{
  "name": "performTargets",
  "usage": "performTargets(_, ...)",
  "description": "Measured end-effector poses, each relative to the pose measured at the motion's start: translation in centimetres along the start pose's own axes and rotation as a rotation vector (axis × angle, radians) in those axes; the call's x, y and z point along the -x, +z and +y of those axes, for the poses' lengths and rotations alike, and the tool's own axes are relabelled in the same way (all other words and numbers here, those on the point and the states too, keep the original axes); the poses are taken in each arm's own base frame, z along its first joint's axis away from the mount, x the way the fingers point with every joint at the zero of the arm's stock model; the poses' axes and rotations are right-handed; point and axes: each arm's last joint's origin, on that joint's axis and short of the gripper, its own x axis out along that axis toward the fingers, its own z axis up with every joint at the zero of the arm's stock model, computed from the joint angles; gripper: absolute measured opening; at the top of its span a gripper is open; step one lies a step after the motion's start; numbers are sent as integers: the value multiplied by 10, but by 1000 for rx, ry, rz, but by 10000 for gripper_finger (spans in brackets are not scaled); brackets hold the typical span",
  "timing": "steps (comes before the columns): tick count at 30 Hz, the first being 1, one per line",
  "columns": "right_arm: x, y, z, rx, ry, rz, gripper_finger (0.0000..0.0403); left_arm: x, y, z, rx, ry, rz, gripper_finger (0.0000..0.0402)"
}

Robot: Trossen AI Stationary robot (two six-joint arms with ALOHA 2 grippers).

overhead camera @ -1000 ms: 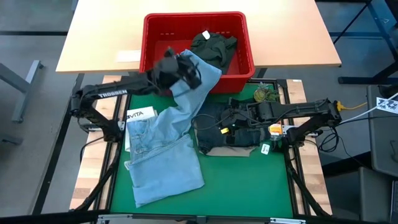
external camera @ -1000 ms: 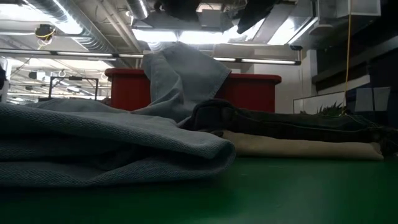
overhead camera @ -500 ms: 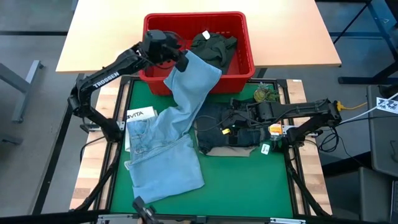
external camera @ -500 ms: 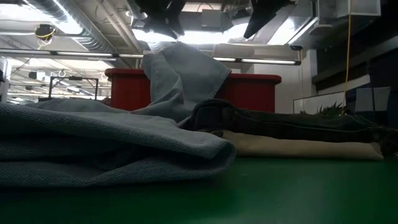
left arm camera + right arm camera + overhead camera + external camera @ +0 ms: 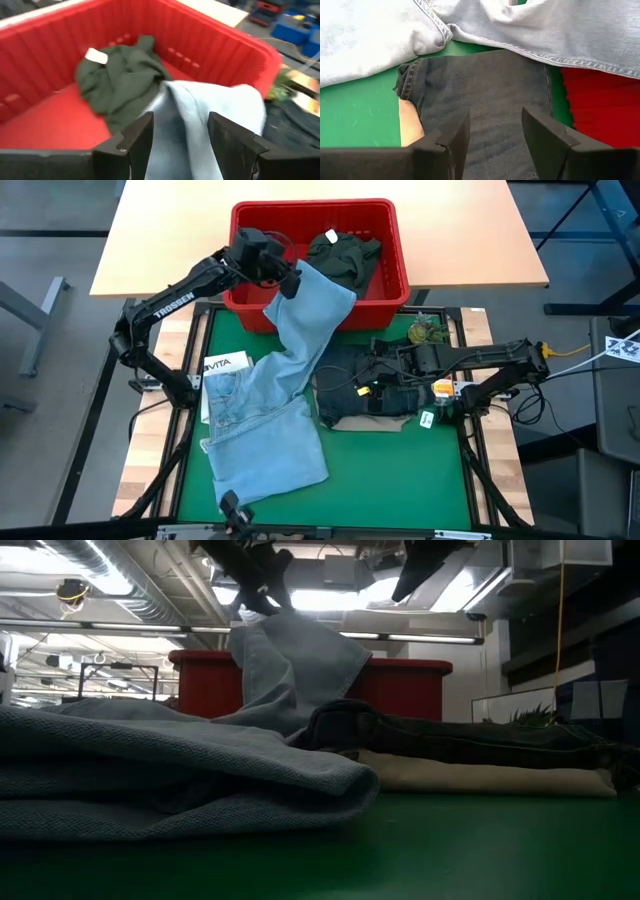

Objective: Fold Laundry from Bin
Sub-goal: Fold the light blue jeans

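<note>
High view: a green mat [image 5: 390, 470] is seen covering the work table, with a pale wooden table [image 5: 470, 230] set behind it on a grey floor. On that wooden table the red bin [image 5: 390, 240] stands, and 1 olive piece [image 5: 340, 250] lies inside it. Light blue jeans [image 5: 270, 410] are spread over the mat, 1 leg draped up over the bin's front rim. The left gripper [image 5: 285, 277] is held over that rim with its fingers apart, nothing held. Dark jeans [image 5: 345, 385] are stacked on beige trousers [image 5: 375, 425] beside the light pair; the right gripper [image 5: 368, 375] is poised just above them, fingers apart and empty. In the low view, ceiling ducts [image 5: 120, 580] and strip lights are shown behind the bin.
</note>
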Motion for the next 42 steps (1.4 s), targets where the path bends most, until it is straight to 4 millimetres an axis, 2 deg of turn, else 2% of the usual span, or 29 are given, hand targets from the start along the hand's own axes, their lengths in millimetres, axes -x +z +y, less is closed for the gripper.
performTargets(3, 0, 0, 0, 0, 0, 0, 179, 0, -1, -6, -6, -102, 6, 180)
performTargets(6, 0, 0, 0, 0, -3, 0, 179, 0, -1, -14, -18, -178, 9, 159)
performTargets(9, 0, 0, 0, 0, -4, -1, 179, 0, -3, -21, -28, -213, 21, 117)
performTargets(13, 0, 0, 0, 0, -4, -1, 179, 1, -5, -33, -44, -287, 32, 30)
performTargets(15, 2, 0, -1, -1, -4, -5, 179, 2, -6, -41, -53, -359, 42, 11)
performTargets(21, 25, -5, -9, -25, -6, -74, 179, 11, -14, -73, -115, -732, 101, 5)
performTargets(26, 54, -9, -19, -63, -4, -188, 179, 25, -32, -110, -174, -972, 237, 3)
performTargets(30, 74, -11, -26, -98, 1, -292, 179, 41, -57, -140, -311, -1057, 373, 2)
performTargets(34, 81, -7, -28, -124, 6, -369, 179, 60, -81, -168, -464, -1037, 478, 2)
performTargets(38, 76, -2, -26, -117, 4, -378, 179, 78, -100, -194, -605, -993, 498, 1)
performTargets(42, 61, 5, -20, -106, 2, -349, 179, 92, -123, -216, -710, -987, 509, 1)
